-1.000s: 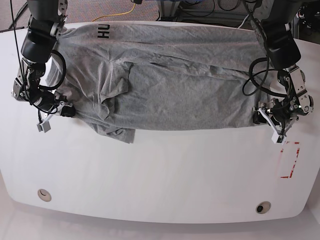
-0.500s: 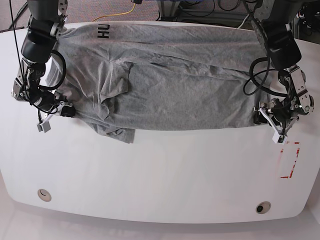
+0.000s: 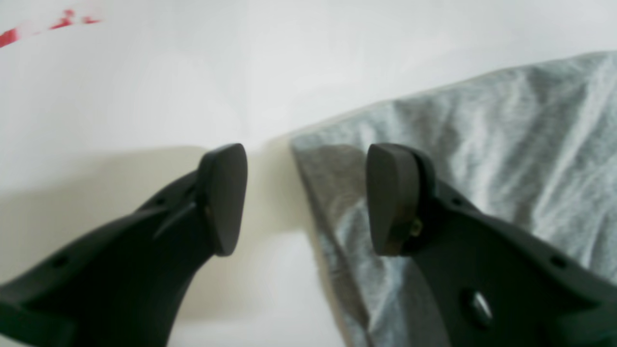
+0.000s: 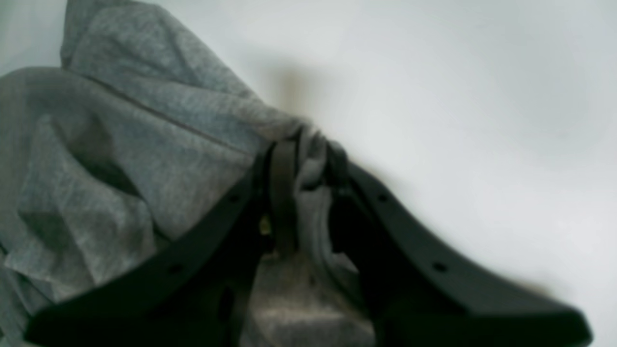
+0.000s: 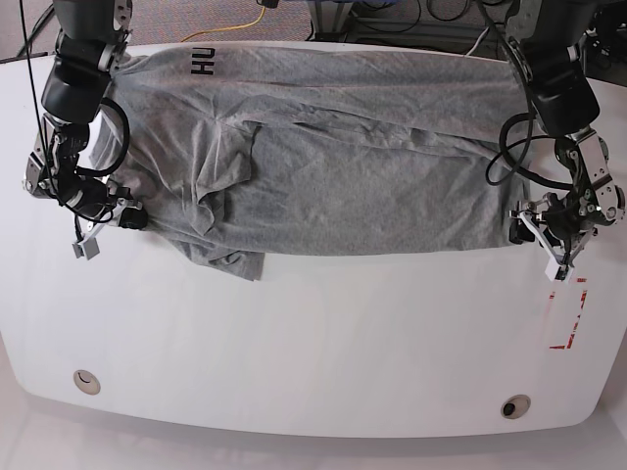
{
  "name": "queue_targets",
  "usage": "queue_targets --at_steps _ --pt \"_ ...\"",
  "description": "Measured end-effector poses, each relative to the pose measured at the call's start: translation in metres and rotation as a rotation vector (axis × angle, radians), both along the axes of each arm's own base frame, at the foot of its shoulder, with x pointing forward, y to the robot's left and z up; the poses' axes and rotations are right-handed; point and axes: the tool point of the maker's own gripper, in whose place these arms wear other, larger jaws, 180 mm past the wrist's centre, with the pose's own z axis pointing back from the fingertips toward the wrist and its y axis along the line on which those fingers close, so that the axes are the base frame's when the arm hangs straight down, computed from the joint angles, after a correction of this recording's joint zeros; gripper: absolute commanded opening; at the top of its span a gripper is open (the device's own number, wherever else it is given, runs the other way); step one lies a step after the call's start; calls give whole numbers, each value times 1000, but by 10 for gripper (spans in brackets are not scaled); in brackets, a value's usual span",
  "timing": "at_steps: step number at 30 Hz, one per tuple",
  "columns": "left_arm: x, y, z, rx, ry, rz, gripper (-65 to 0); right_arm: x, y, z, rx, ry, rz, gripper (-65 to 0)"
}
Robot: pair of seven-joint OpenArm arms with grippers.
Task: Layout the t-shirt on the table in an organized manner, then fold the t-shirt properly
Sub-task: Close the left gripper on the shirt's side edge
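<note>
The grey t-shirt (image 5: 343, 166) lies wrinkled across the far half of the white table (image 5: 323, 333), with black letters "HU" (image 5: 203, 62) near its far left corner. In the left wrist view my left gripper (image 3: 306, 154) stands open at the shirt's near right corner (image 3: 506, 144). One finger (image 3: 393, 197) is over the fabric, the other (image 3: 224, 197) over bare table. In the base view this gripper (image 5: 524, 231) sits at the shirt's right edge. My right gripper (image 4: 308, 154) is shut on a bunch of grey fabric (image 4: 144, 144) at the shirt's left edge (image 5: 132, 219).
A red rectangular outline (image 5: 568, 313) is marked on the table just in front of the left gripper, and a part of it shows in the left wrist view (image 3: 48, 24). Two round holes (image 5: 87, 381) (image 5: 515, 405) sit near the front edge. A folded flap (image 5: 230, 257) hangs forward at the shirt's lower left.
My left gripper has slid a little to the right, away from the shirt's edge. The right arm and the shirt have stayed put.
</note>
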Motion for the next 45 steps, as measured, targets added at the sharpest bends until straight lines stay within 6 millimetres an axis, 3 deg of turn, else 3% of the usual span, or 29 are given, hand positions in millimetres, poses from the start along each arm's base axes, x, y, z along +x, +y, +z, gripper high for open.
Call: queue_targets --at_steps 15,45 --pt "9 -8 -16 -124 -64 38 -278 0 0 0 1 0 0 -550" --pt "4 -5 -13 -93 -33 27 -283 0 0 0 1 0 0 -550"
